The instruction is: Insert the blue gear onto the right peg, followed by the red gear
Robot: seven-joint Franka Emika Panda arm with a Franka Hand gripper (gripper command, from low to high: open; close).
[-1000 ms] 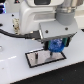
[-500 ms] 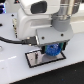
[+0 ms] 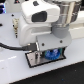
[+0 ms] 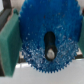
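Note:
The blue gear [image 3: 50, 54] hangs under my gripper [image 3: 50, 50], low over the grey black-bordered plate [image 3: 34, 61]. The gripper is shut on the gear; its fingers are mostly hidden by the wrist housing. In the wrist view the blue gear [image 4: 45, 30] fills most of the picture. A grey pin, the right peg [image 4: 50, 50], shows inside the gear's dark centre hole. The red gear is out of view.
My gripper's green finger pad [image 4: 9, 45] sits right beside the blue gear's rim in the wrist view. The white arm body [image 3: 40, 22] covers much of the exterior view. A black cable [image 3: 12, 46] runs across the white table on the exterior view's left.
The gripper has moved down toward the plate with the blue gear in it. The gear now sits lower, close over the plate.

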